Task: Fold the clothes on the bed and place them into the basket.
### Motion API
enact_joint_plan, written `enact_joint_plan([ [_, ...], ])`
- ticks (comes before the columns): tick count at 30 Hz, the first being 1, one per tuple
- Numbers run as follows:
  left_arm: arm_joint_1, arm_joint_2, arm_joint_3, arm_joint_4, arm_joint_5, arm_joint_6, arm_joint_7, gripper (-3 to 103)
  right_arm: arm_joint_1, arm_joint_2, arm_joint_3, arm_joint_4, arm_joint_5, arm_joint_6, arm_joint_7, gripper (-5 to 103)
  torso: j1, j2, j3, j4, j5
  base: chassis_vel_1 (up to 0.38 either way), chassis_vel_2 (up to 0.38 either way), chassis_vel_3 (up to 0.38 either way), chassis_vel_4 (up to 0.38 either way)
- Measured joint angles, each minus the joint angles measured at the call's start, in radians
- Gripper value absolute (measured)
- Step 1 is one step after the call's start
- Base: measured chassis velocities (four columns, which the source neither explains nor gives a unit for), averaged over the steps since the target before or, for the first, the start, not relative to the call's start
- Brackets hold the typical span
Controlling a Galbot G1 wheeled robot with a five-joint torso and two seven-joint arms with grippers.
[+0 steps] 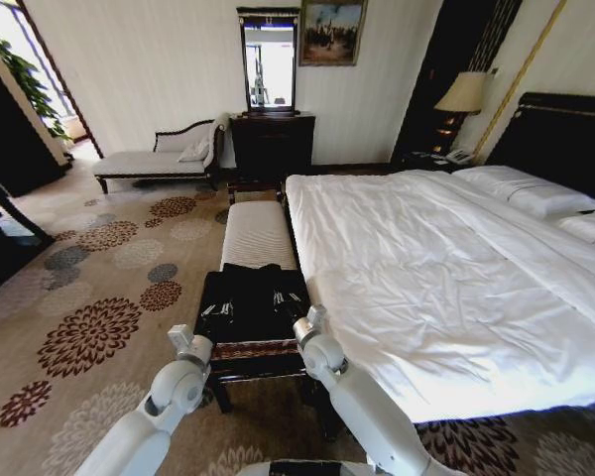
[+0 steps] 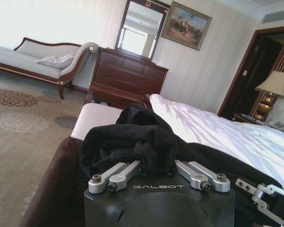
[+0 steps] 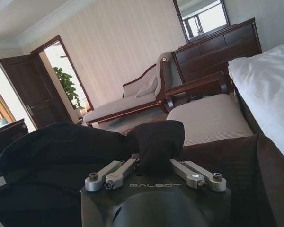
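Holding the shirt (image 1: 250,297) bunched over the basket (image 1: 253,349), lower centre of the head view, at the foot of the bench (image 1: 258,233). Left gripper (image 1: 214,311) closed on its left side, right gripper (image 1: 281,299) pinching the right. Fabric sits directly at both fingertips; bundle runs side to side between them, arms equally near. Bed (image 1: 446,288) fills the right, bare white. Readable: "GALBOT" on each wrist housing; shirt lettering hidden.

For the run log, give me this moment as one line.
black T-shirt: bunched on black-topped wicker basket | left gripper: shut on shirt | right gripper: shut on shirt | white bed: bare
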Motion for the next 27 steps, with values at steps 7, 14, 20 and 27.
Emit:
enact_joint_plan([
  [7, -0.086, -0.015, 0.045, 0.065, -0.024, 0.002, -0.01, 9, 0.027, 0.014, -0.023, -0.044, -0.005, 0.004, 0.006, 10, 0.0, 0.0, 0.0, -0.0004, 0.0001, 0.0, 0.0, 0.0, 0.0],
  [14, -0.093, -0.013, 0.057, 0.085, -0.029, 0.007, -0.011, 9, 0.023, 0.01, -0.015, -0.043, -0.01, 0.004, 0.009, 10, 0.0, 0.0, 0.0, -0.0002, 0.0002, 0.0, 0.0, 0.0, 0.0],
  [20, -0.088, -0.016, 0.051, 0.091, -0.056, 0.034, -0.012, 11, 0.015, 0.014, -0.016, -0.023, -0.023, -0.004, 0.013, 12, 0.0, 0.0, 0.0, -0.0001, 0.0002, 0.0, 0.0, 0.0, 0.0],
  [27, -0.095, -0.018, 0.055, 0.093, -0.056, 0.062, -0.017, 32, 0.008, 0.008, -0.023, -0.021, -0.014, -0.004, 0.014, 33, 0.0, 0.0, 0.0, -0.0002, 0.0002, 0.0, 0.0, 0.0, 0.0],
])
